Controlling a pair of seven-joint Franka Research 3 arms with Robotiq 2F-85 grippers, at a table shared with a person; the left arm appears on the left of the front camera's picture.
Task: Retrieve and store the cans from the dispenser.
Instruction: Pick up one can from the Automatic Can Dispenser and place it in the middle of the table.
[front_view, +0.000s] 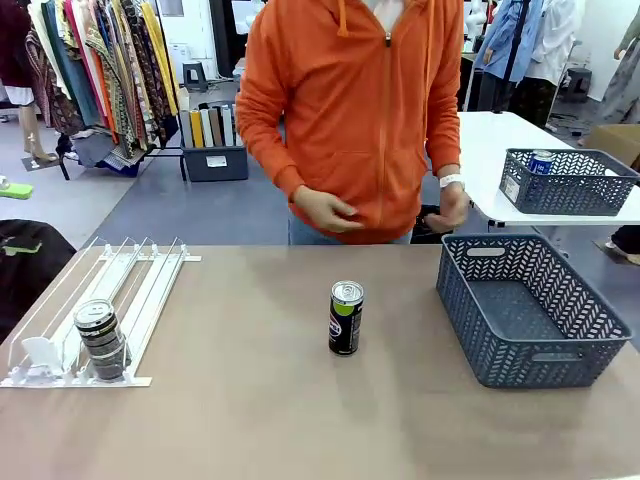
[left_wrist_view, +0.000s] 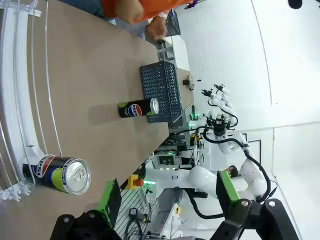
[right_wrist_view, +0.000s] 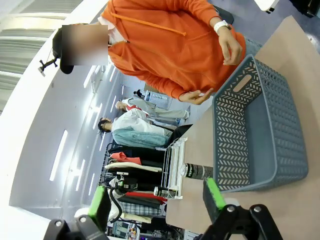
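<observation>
The white dispenser (front_view: 150, 290) lies at the table's left, and a black can (front_view: 100, 338) with yellow-green markings rests at its near end against the stoppers. A second black can (front_view: 346, 318) stands upright mid-table. In the left wrist view my left gripper (left_wrist_view: 169, 196) is open with nothing between its fingers, hovering off the table edge near the dispenser's can (left_wrist_view: 57, 173); the standing can (left_wrist_view: 139, 108) is farther off. My right gripper (right_wrist_view: 156, 197) is also open and empty, above the table, looking at the standing can (right_wrist_view: 197, 171) and the dispenser (right_wrist_view: 174, 162).
A dark grey lattice basket (front_view: 530, 310) sits at the table's right. A person in an orange hoodie (front_view: 360, 110) stands at the far side with both hands held near the waist. Behind, a second basket (front_view: 570, 182) on a white table holds a blue can (front_view: 541, 160).
</observation>
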